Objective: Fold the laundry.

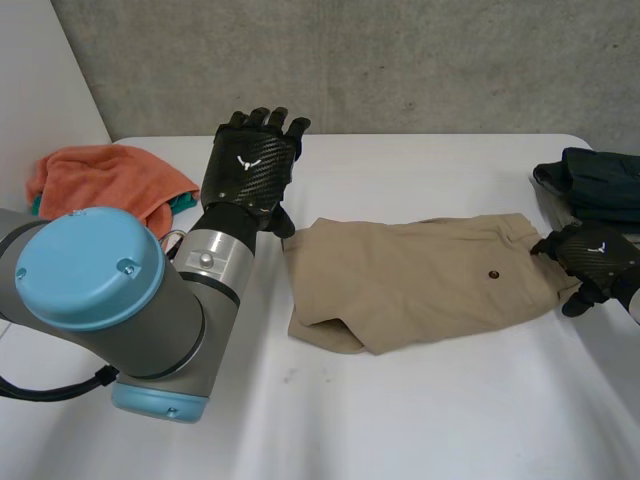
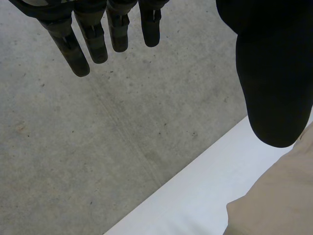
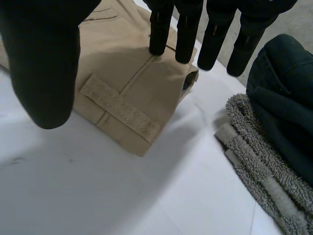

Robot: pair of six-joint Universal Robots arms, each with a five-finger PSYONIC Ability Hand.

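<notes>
bright, even light from above; table (image 1: 400, 420) glows pale white; soft thin shadow under trousers (image 1: 420, 280) near edge.

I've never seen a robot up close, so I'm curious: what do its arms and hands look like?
The left arm is a thick grey metal tube with a round light-blue cap at its joint. The left robot hand and right robot hand are black with a woven carbon pattern and a small white emblem on the back.

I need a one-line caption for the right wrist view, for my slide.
Open right robot hand at the waistband end of tan trousers, beside a grey towel and dark clothes.
</notes>
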